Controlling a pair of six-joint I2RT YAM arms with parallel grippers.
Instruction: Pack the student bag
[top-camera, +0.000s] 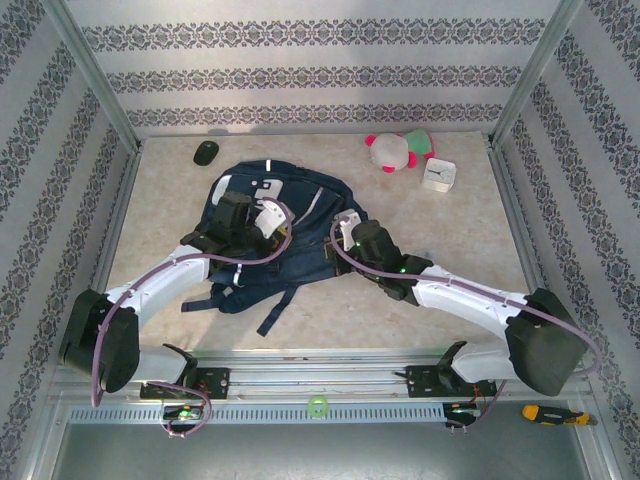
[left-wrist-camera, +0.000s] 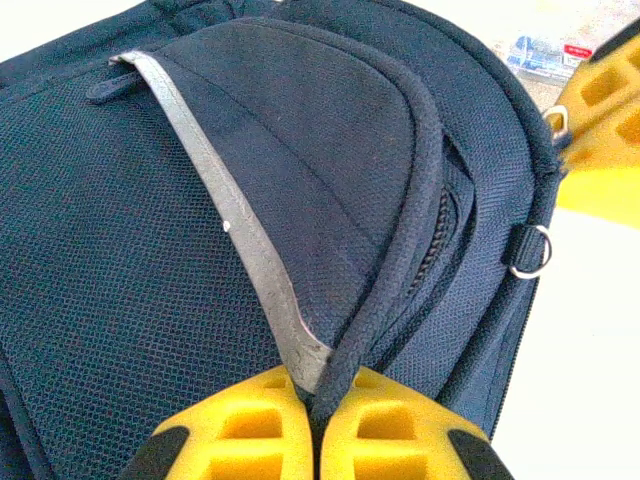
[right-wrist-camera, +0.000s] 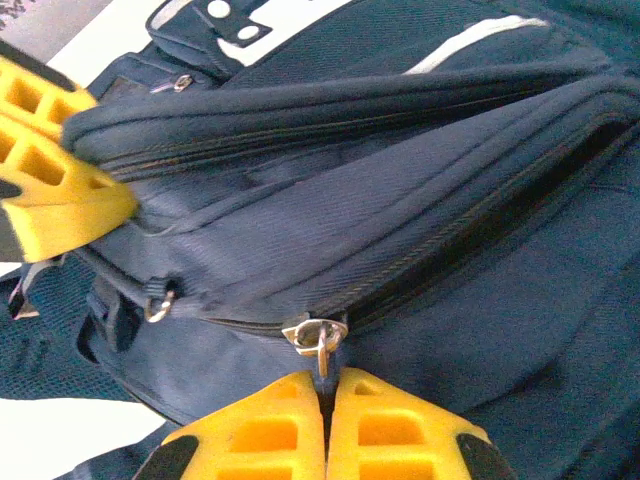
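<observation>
The student bag (top-camera: 300, 215), dark navy with white stripes, lies flat in the middle of the table. My left gripper (left-wrist-camera: 318, 388) is shut on the bag's piped flap edge, beside a grey reflective stripe (left-wrist-camera: 235, 225). From above, that gripper (top-camera: 268, 218) sits over the bag's left half. My right gripper (right-wrist-camera: 325, 382) is shut on the pull of a metal zipper slider (right-wrist-camera: 315, 333) on the bag's side; from above it (top-camera: 346, 226) is at the bag's right edge. To the right of the slider the zip (right-wrist-camera: 480, 225) gapes dark.
A black mouse (top-camera: 205, 152) lies at the back left. A pink, white and green plush toy (top-camera: 398, 150) and a white square clock (top-camera: 438, 176) sit at the back right. An orange-handled screwdriver (top-camera: 553, 414) lies off the table, near right. Patterned walls close three sides.
</observation>
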